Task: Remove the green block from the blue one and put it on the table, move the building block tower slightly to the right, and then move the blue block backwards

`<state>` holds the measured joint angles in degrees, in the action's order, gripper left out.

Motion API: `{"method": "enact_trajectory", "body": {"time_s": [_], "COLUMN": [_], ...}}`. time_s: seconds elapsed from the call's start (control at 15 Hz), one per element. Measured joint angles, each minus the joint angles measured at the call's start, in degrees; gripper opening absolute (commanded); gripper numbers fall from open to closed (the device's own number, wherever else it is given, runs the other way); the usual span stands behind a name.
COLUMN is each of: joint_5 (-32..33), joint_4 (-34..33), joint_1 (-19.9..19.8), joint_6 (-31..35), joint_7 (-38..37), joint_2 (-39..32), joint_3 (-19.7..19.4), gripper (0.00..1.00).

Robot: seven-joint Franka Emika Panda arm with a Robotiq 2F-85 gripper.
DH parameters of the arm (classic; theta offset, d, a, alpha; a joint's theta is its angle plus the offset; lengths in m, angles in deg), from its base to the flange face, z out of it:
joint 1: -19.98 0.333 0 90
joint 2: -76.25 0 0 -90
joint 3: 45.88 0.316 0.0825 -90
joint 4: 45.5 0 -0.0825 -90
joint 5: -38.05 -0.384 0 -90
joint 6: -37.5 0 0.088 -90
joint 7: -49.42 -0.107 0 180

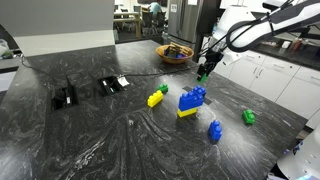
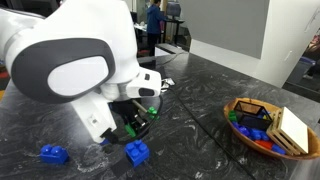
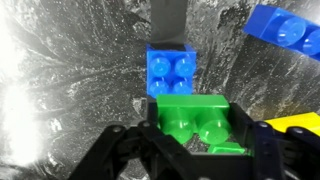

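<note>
Green plastic sits between the jaws: the gripper [image 3: 198, 142] is closed part-way on the green block [image 3: 195, 118], with a finger against each side. In an exterior view it hangs clear of the table [image 1: 100, 130], toward the upper right of the frame just behind the building block tower [image 1: 189, 103]. The blue one [image 1: 192, 95] carries nothing green, so I judge the lift-off done and the set-down in hand. Next comes lowering onto bare stone, clear of the tower, the yellow-and-green piece [image 1: 157, 97] and the lone blue block [image 1: 214, 130]. Open stone spreads across the left and lower frame; the table edge runs close at lower right.
</note>
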<state>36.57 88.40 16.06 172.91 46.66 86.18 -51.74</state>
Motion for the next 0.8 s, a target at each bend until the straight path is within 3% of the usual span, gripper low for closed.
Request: {"method": "enact_trajectory", "body": {"time_s": [0.27,0.8], "joint_5": [0.9,9.2], "joint_4": [2.3,8.1], "joint_1": [-3.3,-9.9], "joint_6": [0.1,0.1], "joint_7": [-7.0,-30.7], "joint_2": [1.2,2.6], "joint_3": [-1.4,-1.8], "gripper": [0.45,0.45]}}
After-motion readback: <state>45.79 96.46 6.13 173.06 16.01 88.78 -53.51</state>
